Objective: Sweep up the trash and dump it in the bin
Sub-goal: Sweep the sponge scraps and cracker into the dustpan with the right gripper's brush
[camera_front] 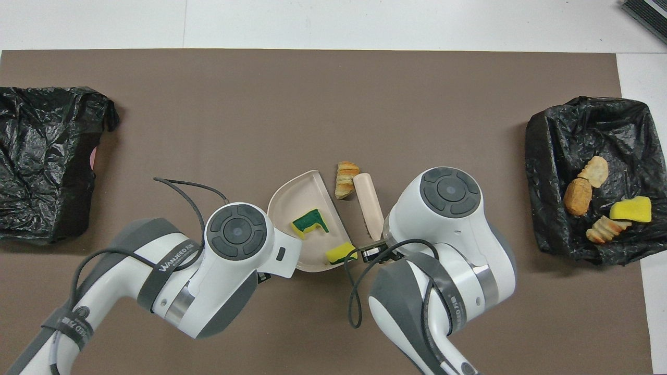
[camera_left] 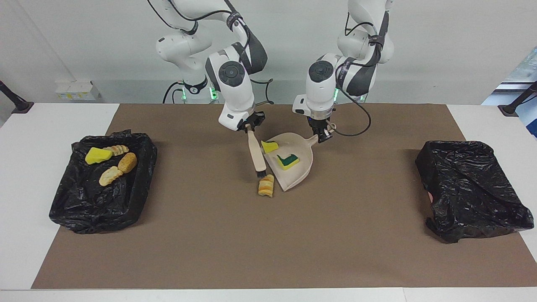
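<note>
The beige dustpan (camera_left: pixel 298 167) (camera_front: pixel 308 197) lies mid-mat, and my left gripper (camera_left: pixel 323 135) is shut on its handle. Two scraps of trash rest in it: a yellow sponge bit (camera_left: pixel 269 147) (camera_front: pixel 340 252) and a green-backed sponge bit (camera_left: pixel 288 160) (camera_front: pixel 310 222). My right gripper (camera_left: pixel 248 125) is shut on the beige brush (camera_left: pixel 254 153) (camera_front: pixel 369 202), which slants down beside the pan on the right arm's end. Its black bristles (camera_left: pixel 261 172) hang just by a bread chunk (camera_left: pixel 266 185) (camera_front: pixel 345 178) that lies on the mat at the pan's open lip.
A black-lined bin (camera_left: pixel 71 201) (camera_front: pixel 542 156) at the right arm's end of the table holds a yellow sponge (camera_left: pixel 97 155) (camera_front: pixel 630 209) and three bread pieces. A second black-bagged bin (camera_left: pixel 474 188) (camera_front: pixel 47 161) stands at the left arm's end. A brown mat (camera_left: pixel 268 243) covers the table.
</note>
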You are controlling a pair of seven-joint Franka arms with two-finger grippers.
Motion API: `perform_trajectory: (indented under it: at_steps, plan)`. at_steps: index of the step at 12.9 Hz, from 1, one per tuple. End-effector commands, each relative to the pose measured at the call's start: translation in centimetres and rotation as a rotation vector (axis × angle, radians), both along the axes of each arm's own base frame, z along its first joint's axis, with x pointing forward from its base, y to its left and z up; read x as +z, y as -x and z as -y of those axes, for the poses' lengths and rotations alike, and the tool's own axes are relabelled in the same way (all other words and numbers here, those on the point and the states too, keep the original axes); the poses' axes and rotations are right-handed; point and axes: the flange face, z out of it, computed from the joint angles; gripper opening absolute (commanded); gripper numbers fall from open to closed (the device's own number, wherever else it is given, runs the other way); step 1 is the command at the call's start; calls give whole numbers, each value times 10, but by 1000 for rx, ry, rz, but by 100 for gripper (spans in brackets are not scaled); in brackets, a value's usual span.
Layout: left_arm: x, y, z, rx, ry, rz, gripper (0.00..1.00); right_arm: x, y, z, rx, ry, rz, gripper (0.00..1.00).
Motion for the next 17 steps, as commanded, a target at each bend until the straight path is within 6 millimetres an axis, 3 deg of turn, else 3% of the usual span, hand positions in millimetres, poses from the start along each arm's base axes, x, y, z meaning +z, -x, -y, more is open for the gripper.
perform_trajectory:
  at_steps: [1, 4, 7, 8, 10, 13, 15, 17]
  plan:
    - [-1, -8, -22, 48, 9, 9, 0, -6, -17, 31, 114, 72, 42, 0]
    - [-4, -15, -30, 68, 7, 6, 0, -37, -47, 23, 151, 89, 85, 0]
    - [-4, -14, -31, 67, 6, 3, 0, -55, -58, -28, 189, 74, 82, 0]
    - [-4, -13, -31, 65, 5, 2, 0, -56, -58, -33, 185, 60, 92, 0]
    - [-5, -13, -31, 56, 5, -1, 0, -66, -45, -36, 217, 52, 76, 0]
    - [-5, -12, -30, 51, 8, 3, 0, -61, -11, -68, 221, -73, -10, 0]
    - [-5, -13, -31, 47, 9, 3, 0, -51, 11, -91, 265, -128, -59, 0]
    - [-2, -17, -32, 3, 16, 1, 0, -31, 21, -95, 274, -149, -69, 0]
